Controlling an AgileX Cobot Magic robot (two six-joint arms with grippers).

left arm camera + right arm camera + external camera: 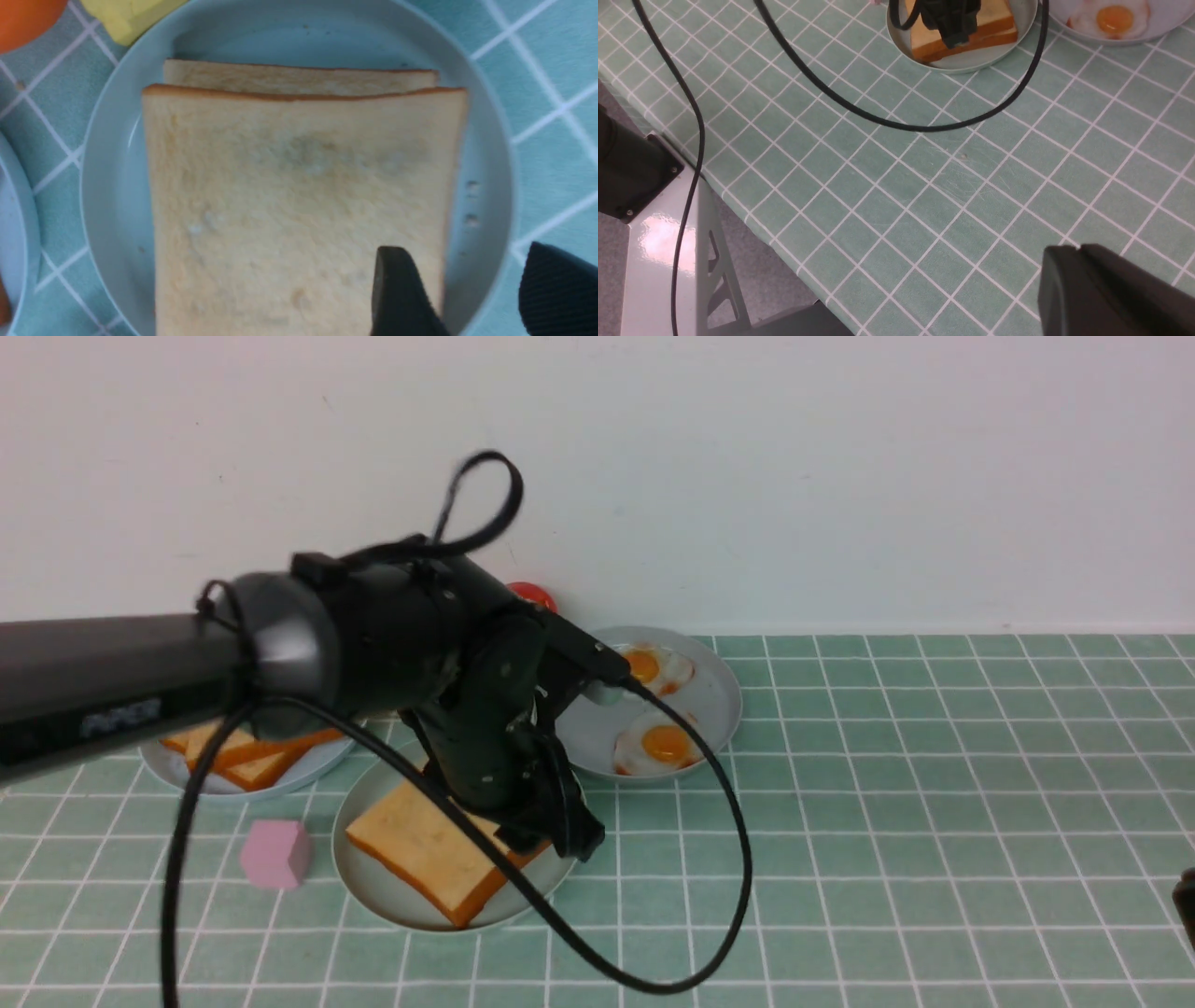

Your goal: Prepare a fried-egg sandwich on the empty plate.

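Left arm [392, 635] matte black, rounded grey joint cap, looping black cable [749, 863].

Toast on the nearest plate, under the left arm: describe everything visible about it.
Two square toy toast slices lie flat and stacked, the top one offset so the lower one's edge shows. Pale golden faces, darker orange-brown crusts. No egg shows between them. They rest on a round pale plate with a low rim. The open left gripper hangs over one edge, one of its fingers above the top slice; contact unclear.
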